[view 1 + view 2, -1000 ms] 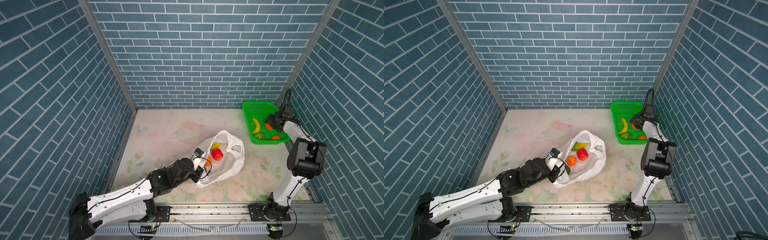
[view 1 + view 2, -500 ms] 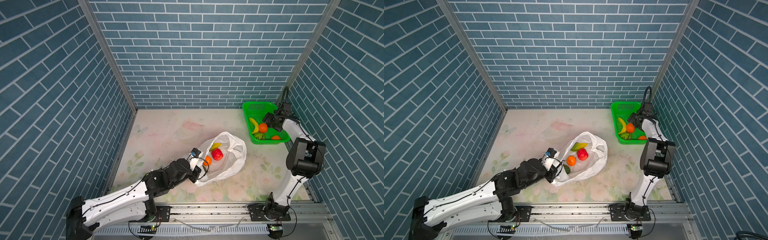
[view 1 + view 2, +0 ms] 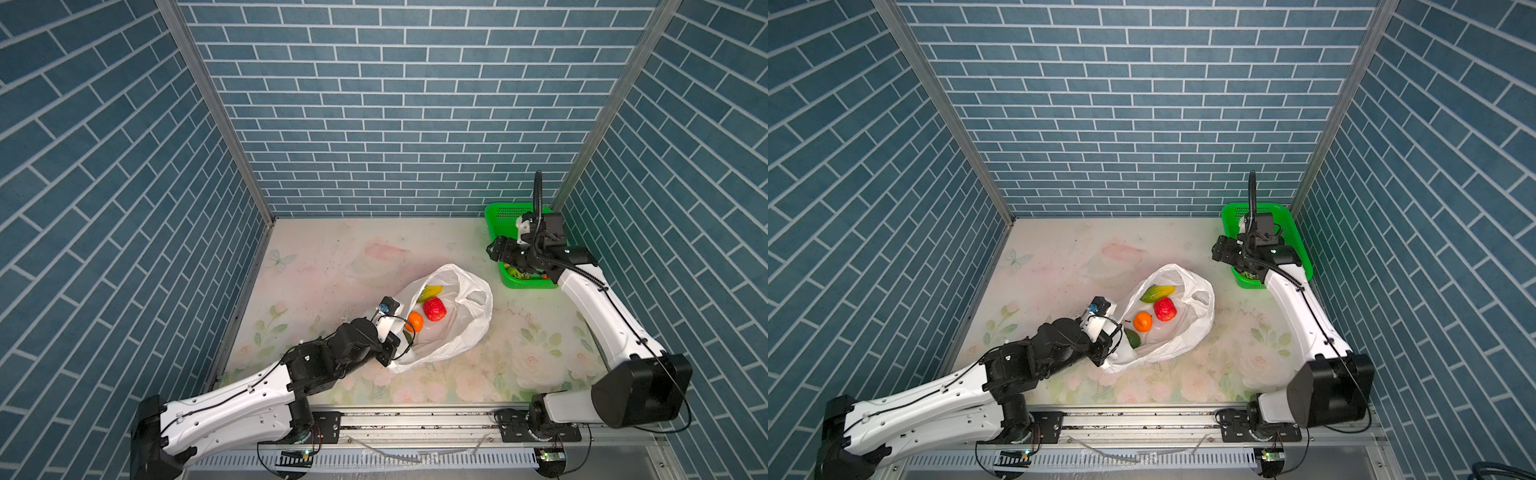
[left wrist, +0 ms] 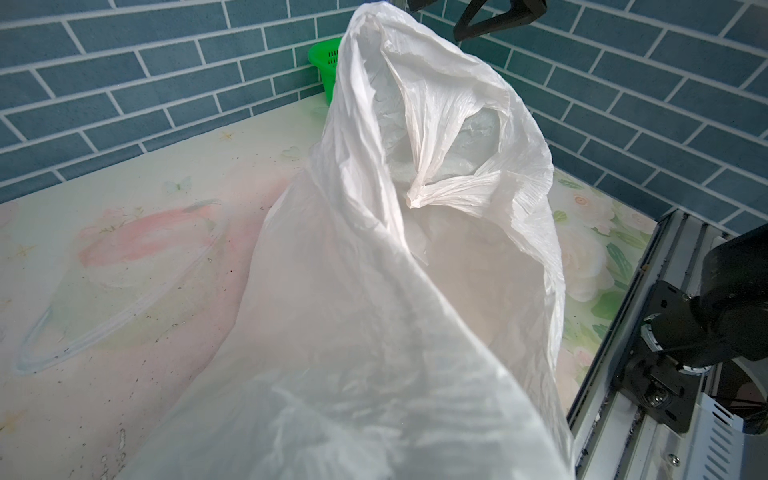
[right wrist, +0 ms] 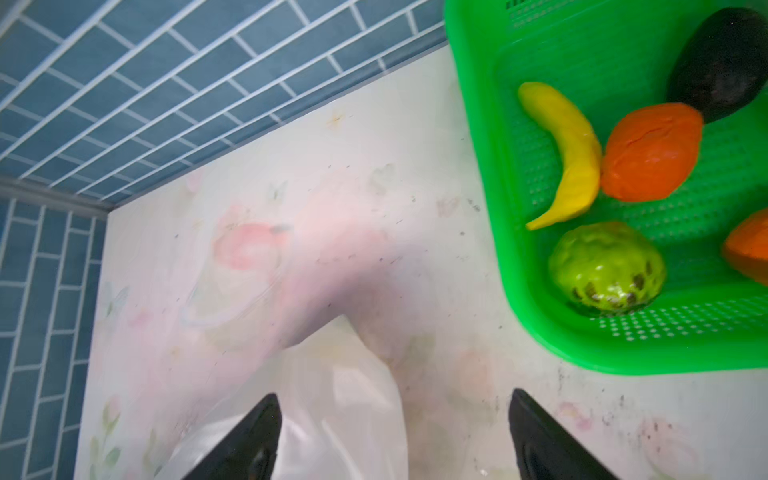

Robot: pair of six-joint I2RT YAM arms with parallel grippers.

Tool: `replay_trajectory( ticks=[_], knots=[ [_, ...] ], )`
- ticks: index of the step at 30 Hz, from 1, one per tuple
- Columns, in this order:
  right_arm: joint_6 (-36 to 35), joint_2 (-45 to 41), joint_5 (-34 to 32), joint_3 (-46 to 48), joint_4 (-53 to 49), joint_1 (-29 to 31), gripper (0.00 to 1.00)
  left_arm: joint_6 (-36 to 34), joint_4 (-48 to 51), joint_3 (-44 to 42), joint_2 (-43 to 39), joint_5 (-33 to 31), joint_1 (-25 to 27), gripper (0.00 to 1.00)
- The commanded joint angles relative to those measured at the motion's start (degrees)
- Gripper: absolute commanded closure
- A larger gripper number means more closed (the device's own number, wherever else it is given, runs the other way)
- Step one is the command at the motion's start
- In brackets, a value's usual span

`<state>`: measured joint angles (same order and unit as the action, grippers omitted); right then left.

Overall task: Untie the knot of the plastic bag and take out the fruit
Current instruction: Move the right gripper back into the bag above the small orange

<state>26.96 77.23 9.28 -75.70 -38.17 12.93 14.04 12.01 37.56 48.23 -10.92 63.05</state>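
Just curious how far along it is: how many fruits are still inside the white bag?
4: a yellow-green one at the back, a red one just in front, an orange one beside that, a green one at the bag's near edge. Folds may hide more.

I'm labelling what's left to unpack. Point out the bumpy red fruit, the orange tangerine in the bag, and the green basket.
bumpy red fruit [image 3: 434,308]: in a top view, its middle.
orange tangerine [image 3: 414,321]: in a top view, its middle.
green basket [image 5: 482,145]: right wrist view, its side wall.
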Motion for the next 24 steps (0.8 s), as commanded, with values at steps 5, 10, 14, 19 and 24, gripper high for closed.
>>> replay_trajectory(
  ticks=[5, 10, 14, 19, 24],
  knots=[
    [1.09, -8.21, 0.21, 0.3, -11.32, 9.8, 0.15, -0.24, 1.35, -0.66, -0.66, -0.5, 0.35, 1.0],
    [4.39, -10.75, -1.22, 1.13, -11.59, 20.11, 0.15, -0.13, 1.89, -0.56, -0.96, -0.65, 0.33, 1.0],
    [6.73, -11.49, -3.92, 3.27, -8.9, 28.75, 0.15, -0.06, 1.99, -0.43, -0.99, -0.69, 0.39, 1.0],
    [5.97, -9.15, -7.44, 5.93, -5.3, 36.49, 0.15, 0.1, 1.73, -0.25, -0.77, -0.79, 0.37, 1.0],
    [4.59, -7.17, -9.64, 11.52, -0.72, 41.87, 0.16, -0.07, 1.35, 0.05, -0.5, -1.03, 0.34, 1.0]
  ],
)
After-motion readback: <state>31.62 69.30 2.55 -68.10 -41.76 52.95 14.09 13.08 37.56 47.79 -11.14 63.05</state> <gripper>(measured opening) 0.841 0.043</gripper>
